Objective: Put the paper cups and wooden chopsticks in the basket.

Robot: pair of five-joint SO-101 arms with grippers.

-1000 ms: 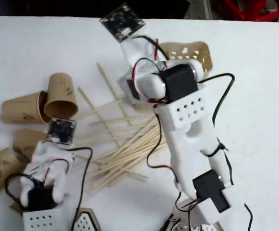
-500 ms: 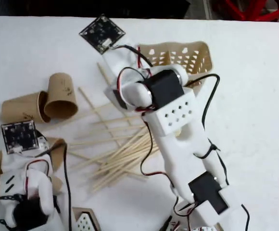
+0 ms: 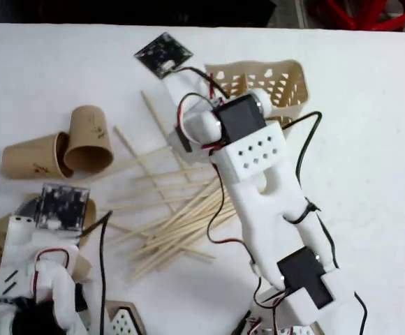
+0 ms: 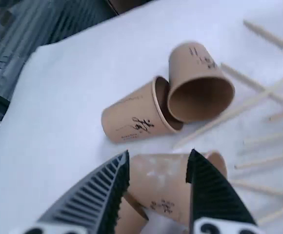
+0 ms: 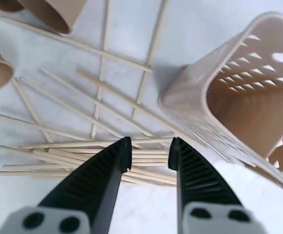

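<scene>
Left fingers (image 4: 207, 190) spread wide, empty, toppled paper cup (image 4: 163, 187) just beyond their gap.

A: The left arm (image 3: 45, 269)?
B: Swung outward from the chopsticks (image 3: 181, 223), then came partway back, over a lying paper cup (image 4: 156, 183).
A: The right arm (image 3: 258, 164)?
B: Pulled away from the basket (image 3: 290, 73), baring its rim, then edged slightly back.

No wording can be read anywhere. The brown paper cups (image 4: 131, 122) carry dark brush-style marks printed on their sides (too loose to make out as characters).
</scene>
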